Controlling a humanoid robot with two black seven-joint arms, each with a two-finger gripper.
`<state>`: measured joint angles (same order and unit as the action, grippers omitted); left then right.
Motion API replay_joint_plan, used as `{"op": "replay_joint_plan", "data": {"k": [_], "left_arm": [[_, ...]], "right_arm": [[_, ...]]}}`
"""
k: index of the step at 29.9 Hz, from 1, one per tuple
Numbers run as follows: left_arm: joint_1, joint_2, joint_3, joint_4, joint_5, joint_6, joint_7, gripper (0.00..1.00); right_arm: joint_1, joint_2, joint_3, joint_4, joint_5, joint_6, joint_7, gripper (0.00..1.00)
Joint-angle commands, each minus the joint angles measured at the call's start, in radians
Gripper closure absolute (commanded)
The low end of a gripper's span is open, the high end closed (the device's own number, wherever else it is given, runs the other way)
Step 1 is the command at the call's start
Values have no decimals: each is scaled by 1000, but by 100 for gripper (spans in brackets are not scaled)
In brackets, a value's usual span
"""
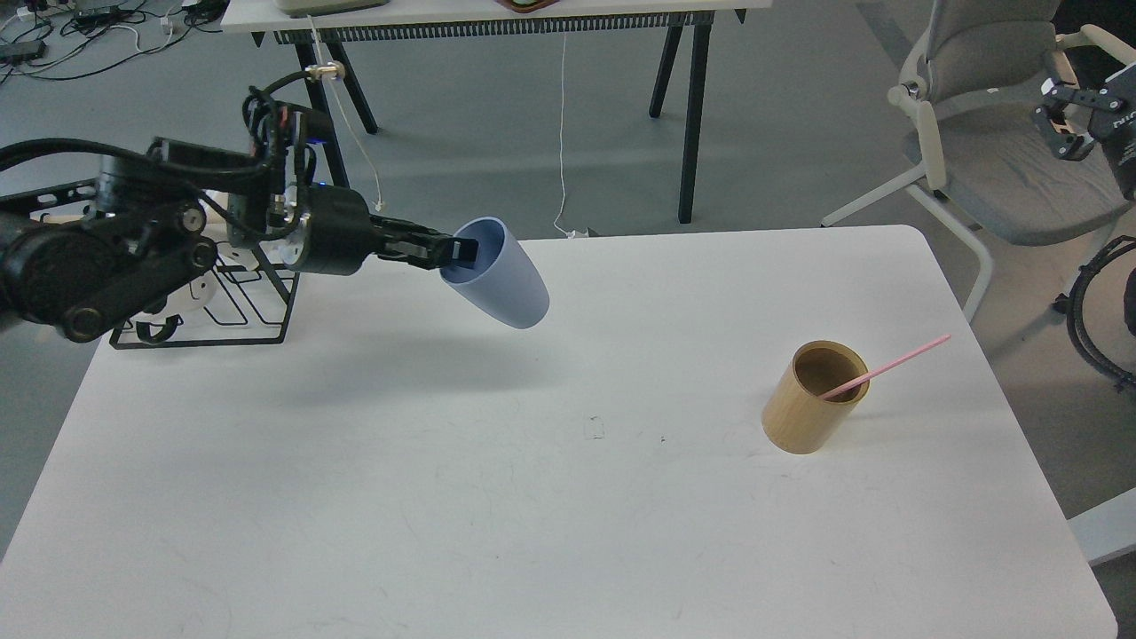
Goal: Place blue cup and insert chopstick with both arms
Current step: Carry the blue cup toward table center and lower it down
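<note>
My left gripper (454,251) is shut on the rim of the pale blue cup (501,280) and holds it tilted in the air above the far left part of the white table (550,497). The cup's mouth faces left toward the gripper. The pink chopstick (887,366) leans out to the right of the tan wooden holder (812,398), which stands on the right side of the table. My right gripper (1069,120) shows only partly at the right edge, high beside the chair, far from the holder; its fingers cannot be told apart.
A black wire rack (213,311) with white mugs stands at the table's far left, mostly hidden by my left arm. A grey chair (985,133) stands beyond the right edge. A second table's black legs (683,106) are behind.
</note>
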<state>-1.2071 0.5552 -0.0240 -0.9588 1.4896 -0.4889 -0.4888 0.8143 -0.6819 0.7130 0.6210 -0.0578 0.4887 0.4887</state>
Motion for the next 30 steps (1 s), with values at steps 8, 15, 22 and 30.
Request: {"op": "replay_joint_plan", "data": {"k": [8, 15, 22, 30], "left_arm": [[-83, -262, 226, 193, 190, 0, 0, 100], [-80, -305, 226, 209, 264, 0, 0, 100], [-49, -383, 228, 279, 273, 0, 0, 100], [-11, -468, 225, 336, 276, 0, 0, 100]], "right_arm": [[-21, -102, -40, -4, 41, 0, 0, 1], [-34, -102, -41, -4, 55, 0, 0, 1], [-38, -104, -40, -3, 55, 0, 0, 1], [-38, -104, -41, -4, 55, 0, 0, 1]]}}
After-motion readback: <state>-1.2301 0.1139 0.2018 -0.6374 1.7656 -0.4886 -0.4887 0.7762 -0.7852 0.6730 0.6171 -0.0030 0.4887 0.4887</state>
